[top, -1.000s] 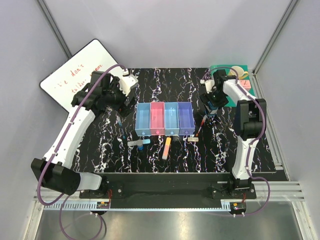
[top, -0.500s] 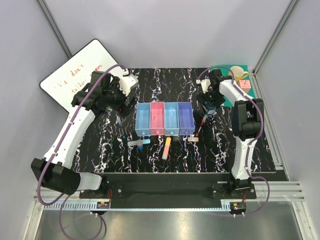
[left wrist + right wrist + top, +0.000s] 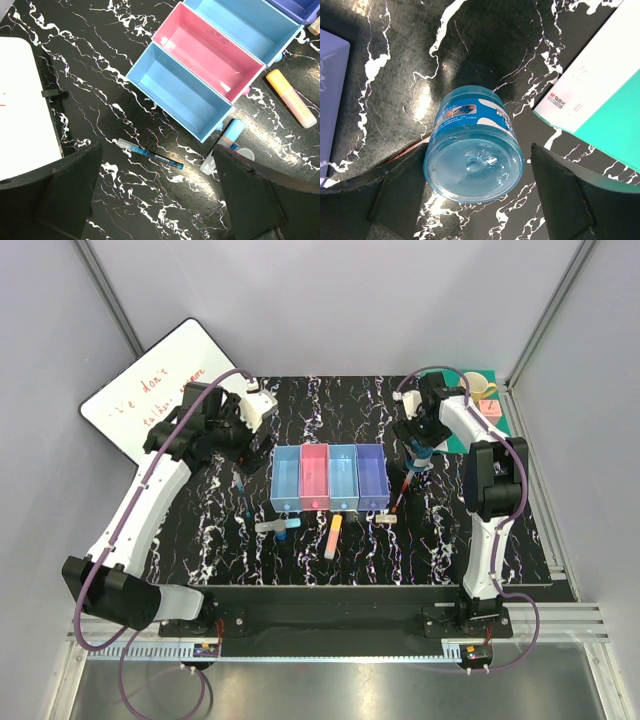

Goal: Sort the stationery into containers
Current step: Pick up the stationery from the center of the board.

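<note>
- Stationery lies loose on the black marbled surface (image 3: 340,405) around the containers (image 3: 329,480), four joined bins in light blue, pink, light blue and purple.
- From above, the blue round bottle (image 3: 472,150) just right of the purple bin is mostly hidden under the right hand (image 3: 416,445); the wrist view shows its clear base.
- That hand's fingers stand apart on either side of the bottle; contact cannot be told.
- The bottle's blue-and-white label is too small to read; the green book (image 3: 605,100) beside it reads "M&G" on its white edge.
- Before the bins lie a grey marker (image 3: 227,145) with a cyan tip and an orange-yellow bar (image 3: 291,97); a blue pen (image 3: 150,154) lies left of the bins.
- A red pen (image 3: 400,495) and white eraser (image 3: 387,519) sit by the purple end, tiny.
- The left hand (image 3: 156,147) hangs above the blue pen, fingers wide apart.
- A whiteboard (image 3: 150,400) shows red handwriting; "don't" is legible.
</note>
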`<state>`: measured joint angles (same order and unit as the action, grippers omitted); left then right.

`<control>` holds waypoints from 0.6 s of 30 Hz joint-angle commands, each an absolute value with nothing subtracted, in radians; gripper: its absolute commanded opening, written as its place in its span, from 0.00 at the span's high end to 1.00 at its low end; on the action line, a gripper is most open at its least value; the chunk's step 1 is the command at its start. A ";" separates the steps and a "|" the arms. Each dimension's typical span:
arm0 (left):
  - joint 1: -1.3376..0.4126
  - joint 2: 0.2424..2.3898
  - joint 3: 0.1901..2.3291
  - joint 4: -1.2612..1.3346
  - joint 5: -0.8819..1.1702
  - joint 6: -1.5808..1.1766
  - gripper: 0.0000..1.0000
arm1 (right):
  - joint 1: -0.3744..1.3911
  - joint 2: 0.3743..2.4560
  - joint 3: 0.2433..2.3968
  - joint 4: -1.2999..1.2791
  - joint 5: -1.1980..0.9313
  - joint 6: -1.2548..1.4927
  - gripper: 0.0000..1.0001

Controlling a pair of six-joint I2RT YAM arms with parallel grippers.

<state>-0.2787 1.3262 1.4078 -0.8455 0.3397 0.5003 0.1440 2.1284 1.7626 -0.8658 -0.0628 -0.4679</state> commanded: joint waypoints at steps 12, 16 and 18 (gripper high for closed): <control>-0.288 1.328 1.459 -0.831 0.330 0.514 0.01 | 0.172 2.158 1.796 -0.838 -0.069 -0.456 0.19; -0.288 1.328 1.460 -0.830 0.327 0.511 0.01 | 0.173 2.161 1.795 -0.836 -0.068 -0.456 0.43; -0.288 1.328 1.459 -0.830 0.328 0.509 0.01 | 0.173 2.155 1.787 -0.836 -0.064 -0.457 0.62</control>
<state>-0.2832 1.3262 1.4082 -0.8455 0.3382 0.5007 0.1616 2.1597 1.7737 -0.8536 -0.0654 -0.4572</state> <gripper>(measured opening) 0.987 0.659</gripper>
